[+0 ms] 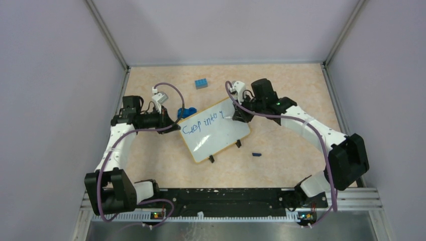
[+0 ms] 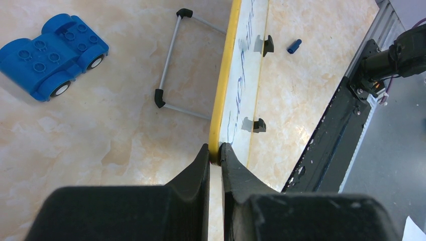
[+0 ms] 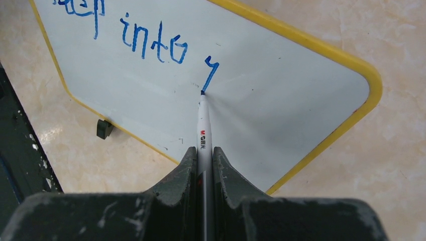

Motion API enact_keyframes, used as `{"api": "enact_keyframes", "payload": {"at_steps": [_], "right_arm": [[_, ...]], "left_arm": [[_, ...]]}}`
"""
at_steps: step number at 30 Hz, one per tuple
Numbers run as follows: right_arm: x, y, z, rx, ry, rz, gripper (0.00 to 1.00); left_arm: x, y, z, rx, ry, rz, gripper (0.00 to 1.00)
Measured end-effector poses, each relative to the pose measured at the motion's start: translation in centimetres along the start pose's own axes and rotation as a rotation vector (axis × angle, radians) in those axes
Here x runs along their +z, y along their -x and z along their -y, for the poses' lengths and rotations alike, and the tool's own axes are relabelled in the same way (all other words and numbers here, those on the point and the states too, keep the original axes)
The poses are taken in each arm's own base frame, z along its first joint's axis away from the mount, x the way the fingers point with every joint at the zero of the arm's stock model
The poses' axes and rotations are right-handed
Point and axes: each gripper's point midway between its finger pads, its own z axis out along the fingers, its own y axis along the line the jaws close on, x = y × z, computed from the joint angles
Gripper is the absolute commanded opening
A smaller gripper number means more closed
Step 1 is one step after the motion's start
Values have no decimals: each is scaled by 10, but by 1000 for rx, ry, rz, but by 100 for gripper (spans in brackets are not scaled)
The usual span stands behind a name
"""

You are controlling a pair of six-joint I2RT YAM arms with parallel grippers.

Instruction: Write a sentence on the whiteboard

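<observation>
The whiteboard (image 1: pixel 217 134) lies tilted in the middle of the table, white with a yellow rim and two black clip feet on its near edge. My left gripper (image 1: pixel 175 127) is shut on its left yellow rim (image 2: pixel 219 120). Blue handwriting, the sentence (image 1: pixel 202 123), runs along the board's top; in the right wrist view it reads "into" plus a new stroke (image 3: pixel 211 70). My right gripper (image 3: pixel 203 150) is shut on a white marker (image 3: pixel 203 128) whose blue tip touches the board (image 3: pixel 281 100) at the end of that stroke. The right gripper also shows in the top view (image 1: pixel 236 116).
A blue toy car (image 2: pixel 52 55) sits behind the board's left end, also in the top view (image 1: pixel 187 113). A blue brick (image 1: pixel 201 83) lies at the back. The blue marker cap (image 1: pixel 256 154) lies near the board's right foot. A wire stand (image 2: pixel 173 65) props up the board.
</observation>
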Motion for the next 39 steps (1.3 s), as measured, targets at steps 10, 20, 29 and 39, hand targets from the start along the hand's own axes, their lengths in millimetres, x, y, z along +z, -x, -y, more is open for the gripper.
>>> {"api": "enact_keyframes", "payload": {"at_steps": [10, 20, 29, 39], "right_arm": [[5, 1, -15, -23, 31, -5, 0], [-1, 10, -10, -20, 20, 22, 0], [-11, 14, 4, -11, -26, 38, 0], [-11, 15, 9, -13, -53, 38, 0]], "left_arm": [[0, 0, 0, -1, -1, 0, 0], [0, 0, 0, -1, -1, 0, 0], [0, 0, 0, -1, -1, 0, 0], [0, 0, 0, -2, -1, 0, 0]]}}
